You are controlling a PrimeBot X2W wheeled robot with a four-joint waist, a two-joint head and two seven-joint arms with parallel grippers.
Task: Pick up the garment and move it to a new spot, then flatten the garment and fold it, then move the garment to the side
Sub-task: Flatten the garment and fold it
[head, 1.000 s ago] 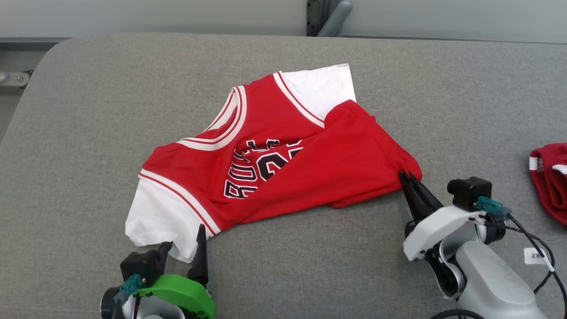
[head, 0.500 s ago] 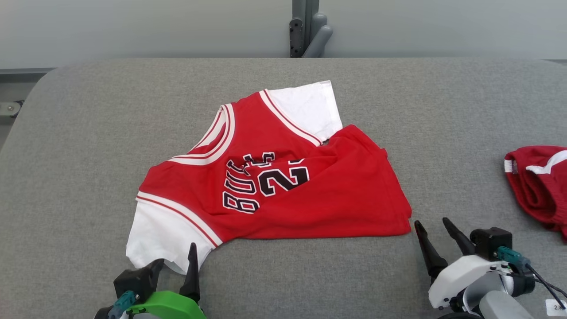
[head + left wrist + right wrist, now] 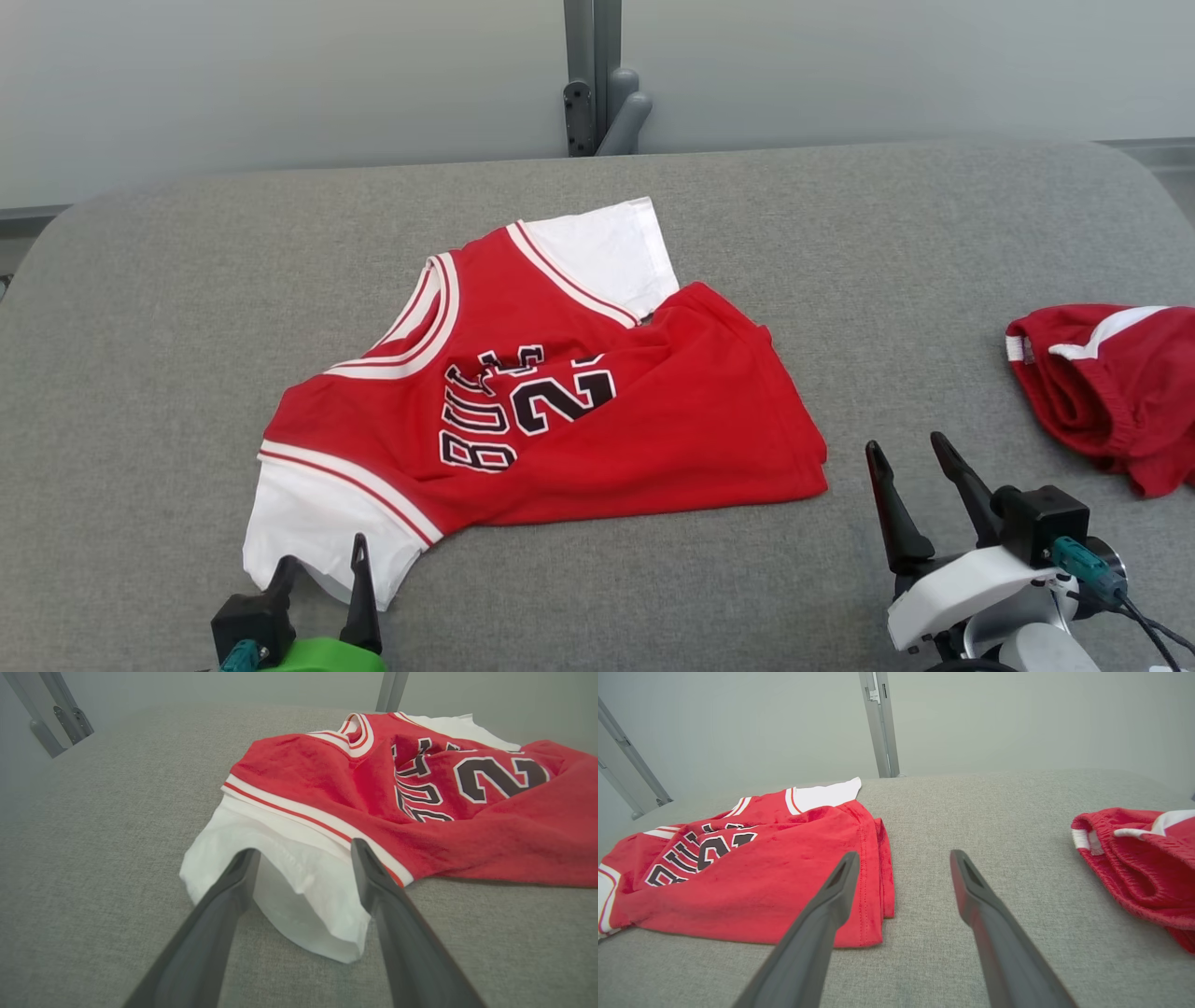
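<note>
The right hand [image 3: 904, 443] was pinched on the garment's [image 3: 560, 411] near hem corner [image 3: 805, 471] a second ago. It has since let go and drawn back, and its two fingers now stand spread and empty just off that corner, with bare grey tabletop [image 3: 140, 327] between them in the right wrist view. The whole head view has shifted as well, which is the camera turning and not the cloth sliding. The left hand [image 3: 325, 553] is likewise released and grasps nothing. Its fingers straddle the white sleeve [image 3: 308, 523] at the garment's opposite near end, and whether they touch the fabric cannot be told. The garment is a red jersey lying mid-tabletop. Both white sleeves are spread out, but its lower red panel is lapped diagonally over part of the black lettering [image 3: 523, 411]. A second red piece of clothing [image 3: 1102, 392] lies well apart from it, beyond the right hand. The step in hand looks like flattening, with one pull on the hem just finished and the cloth not yet smooth. The next move probably calls for a fresh pinch on the overlapped hem edge, drawn away from the lettering to lay the panel out. Meanwhile the left hand could pin or grip the sleeve so the whole garment does not drag along.
</note>
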